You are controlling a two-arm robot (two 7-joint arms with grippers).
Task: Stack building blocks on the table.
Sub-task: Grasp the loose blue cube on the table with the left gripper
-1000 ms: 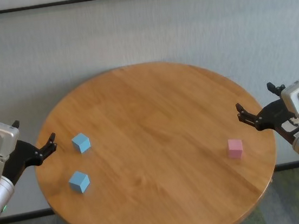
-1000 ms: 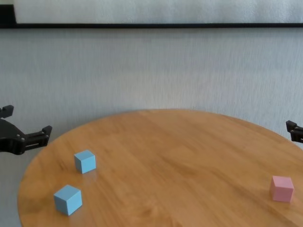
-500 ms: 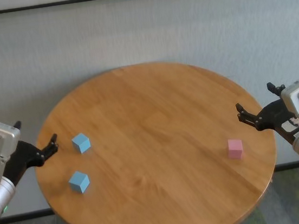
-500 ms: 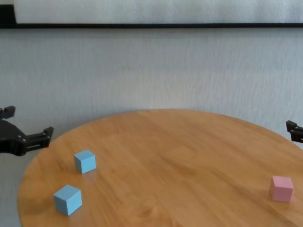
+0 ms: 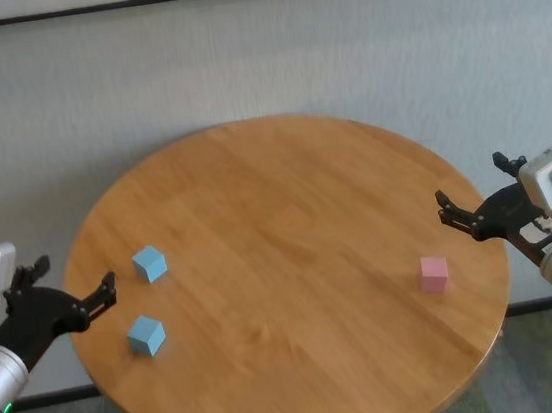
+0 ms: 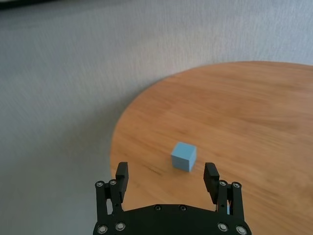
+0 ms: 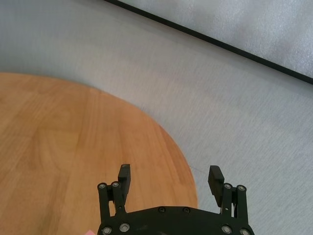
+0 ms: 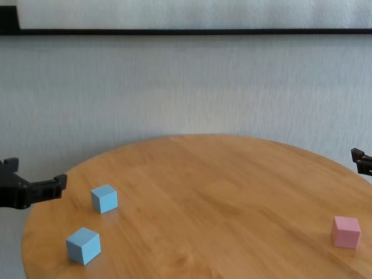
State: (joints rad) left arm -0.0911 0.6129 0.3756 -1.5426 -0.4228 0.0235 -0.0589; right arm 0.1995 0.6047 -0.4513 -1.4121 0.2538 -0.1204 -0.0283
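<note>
On the round wooden table, two light-blue cubes & pink cube lie apart, nothing stacked; left gripper, right gripper both open, empty.

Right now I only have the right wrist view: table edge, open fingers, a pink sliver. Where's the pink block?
Observer: The pink block sits on the table, closer to the robot than the right hand, not touching it.
Operator: Blue ones?
Observer: Both lie on the left side, the farther blue block and the nearer blue block, apart. Nothing is stacked.
Operator: Left hand?
Observer: The left hand is open at the table's left edge, aimed at the farther blue block.
</note>
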